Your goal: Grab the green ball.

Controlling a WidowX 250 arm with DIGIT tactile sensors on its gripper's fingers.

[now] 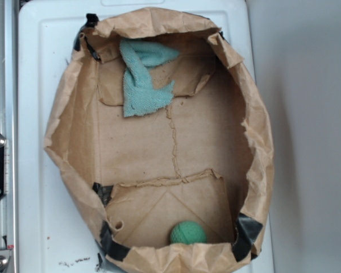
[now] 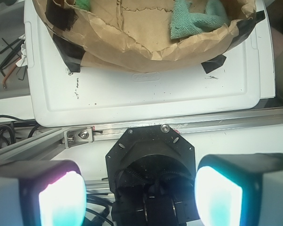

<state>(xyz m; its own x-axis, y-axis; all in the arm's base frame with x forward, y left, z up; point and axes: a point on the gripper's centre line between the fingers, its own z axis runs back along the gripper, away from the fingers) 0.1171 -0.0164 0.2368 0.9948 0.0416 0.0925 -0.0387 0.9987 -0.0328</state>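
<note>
The green ball [image 1: 187,233] lies inside a cut-down brown paper bag [image 1: 256,131], close to the bag's near wall. In the wrist view only a sliver of the green ball [image 2: 83,4] shows at the top edge, behind the bag's rim. My gripper [image 2: 140,197] is open, its two glowing pads far apart with nothing between them. It hangs over the black robot base [image 2: 151,165], well back from the bag and outside it. The exterior view does not show the gripper.
A pale teal rag [image 1: 143,79] lies crumpled at the bag's far end. The bag stands on a white plastic board [image 2: 155,94]. An aluminium rail [image 2: 188,125] runs between board and base. Allen keys [image 2: 7,56] lie off the board.
</note>
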